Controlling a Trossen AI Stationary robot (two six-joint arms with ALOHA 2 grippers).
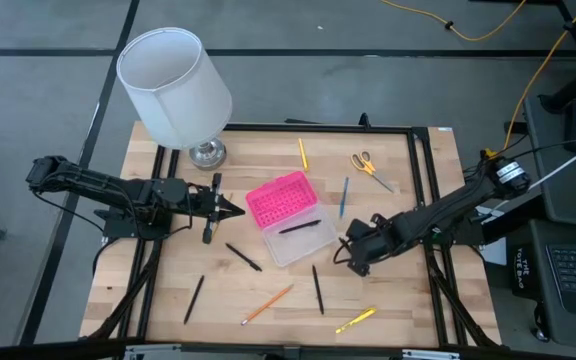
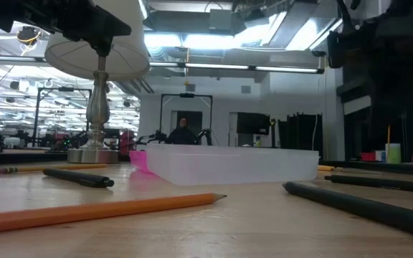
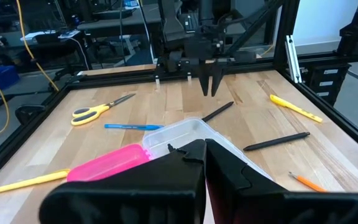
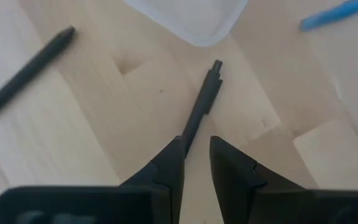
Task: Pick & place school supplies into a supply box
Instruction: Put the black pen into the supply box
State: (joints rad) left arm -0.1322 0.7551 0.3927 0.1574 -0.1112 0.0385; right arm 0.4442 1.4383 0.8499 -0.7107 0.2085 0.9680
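Nearest the front counter edge (image 1: 268,340): yellow pen (image 1: 356,320), orange pencil (image 1: 268,303), two black pens (image 1: 194,298) (image 1: 318,289), all loose on wood.

Right hand (image 1: 351,257) low over counter, just beside the supply box (image 1: 298,238) corner. Right wrist view shows a black pen (image 4: 199,107) running in between the fingers (image 4: 166,168); hand part spread, pinching nothing yet as far as I can tell. Left hand (image 1: 226,208) waits at the pink lid (image 1: 278,198), fingers pressed together, empty.

Step in hand, my read: grasp this pen. Do it well: centre pen in the gap, come down till tips nearly touch wood, close square across barrel, lift level, clear box rim before release. Risk: pen lies off-centre, against one finger; may roll or skid.

Box: mid-counter, open, one black pen (image 1: 298,228) already inside. Farther: blue pen (image 1: 344,197), scissors (image 1: 368,164), yellow pencil (image 1: 303,153), lamp (image 1: 176,88).

View diffs: right wrist view shows the target pen; high view shows it clear of the arm. Left wrist view shows the right hand (image 3: 211,84) from the front, fingers pointing down. Low view shows the box wall (image 2: 235,166) and a person far behind; both hands visible there.
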